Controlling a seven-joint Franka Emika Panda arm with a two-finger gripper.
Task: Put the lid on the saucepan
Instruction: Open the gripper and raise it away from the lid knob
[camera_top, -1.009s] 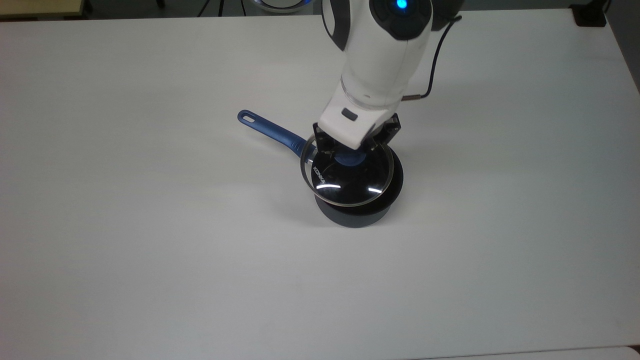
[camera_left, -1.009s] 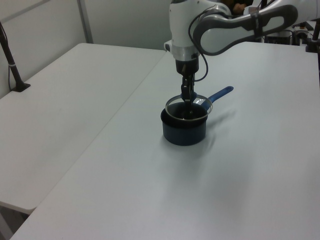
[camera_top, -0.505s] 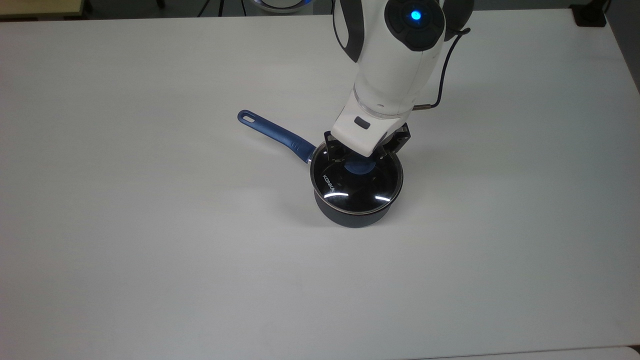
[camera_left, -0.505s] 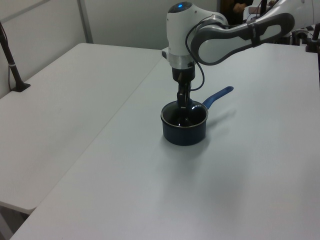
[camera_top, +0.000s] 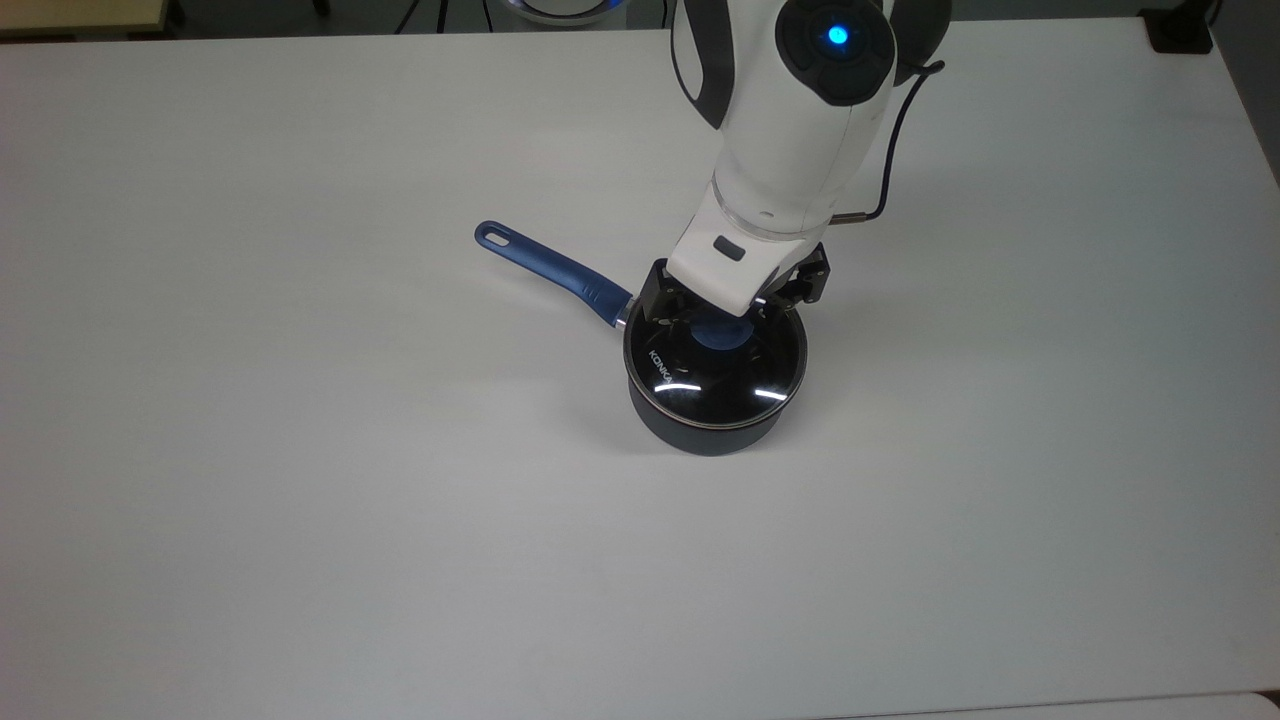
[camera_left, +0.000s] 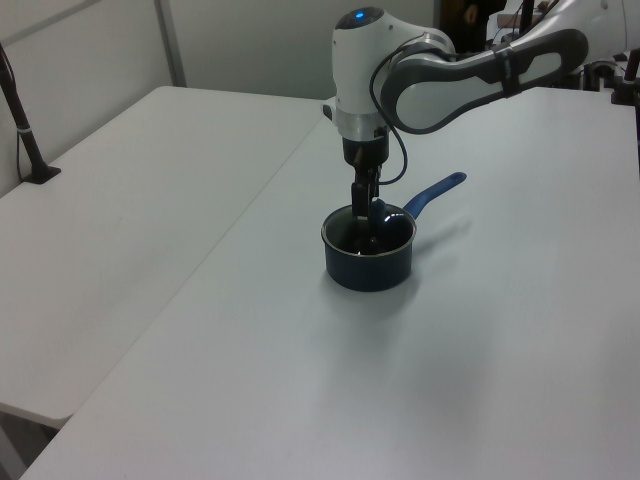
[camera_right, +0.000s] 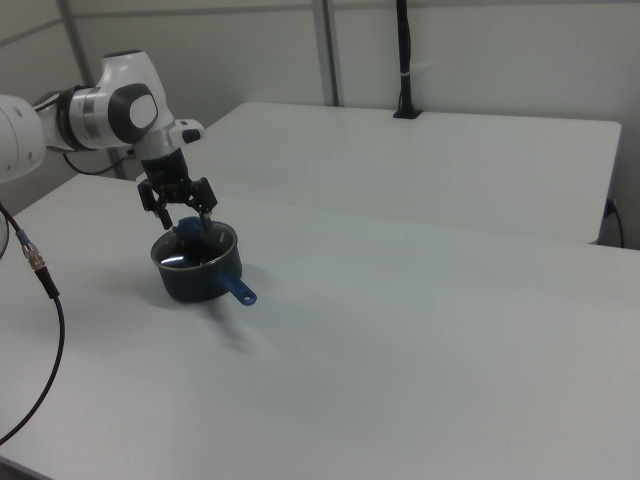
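Top view: the gripper (camera_top: 735, 300) hung directly over the saucepan (camera_top: 712, 425), its fingers spread wide to either side of the lid's blue knob (camera_top: 724, 334) and apparently clear of it. The right view showed the same splayed jaws (camera_right: 178, 212) just above the pot. The lid (camera_top: 716, 368) sat level on the saucepan's rim, its silver edge matching the pot's outline all round, with the white lettering toward the top view's left. The saucepan stood near the middle of the white table (camera_top: 300, 450), its long blue handle (camera_top: 548, 268) pointing to the far left in the top view. Judged from this, the placing looked done and only the withdrawal remained. That called for a straight vertical lift with the fingers kept apart, since any sideways drift could catch the knob and drag the glass off its seat
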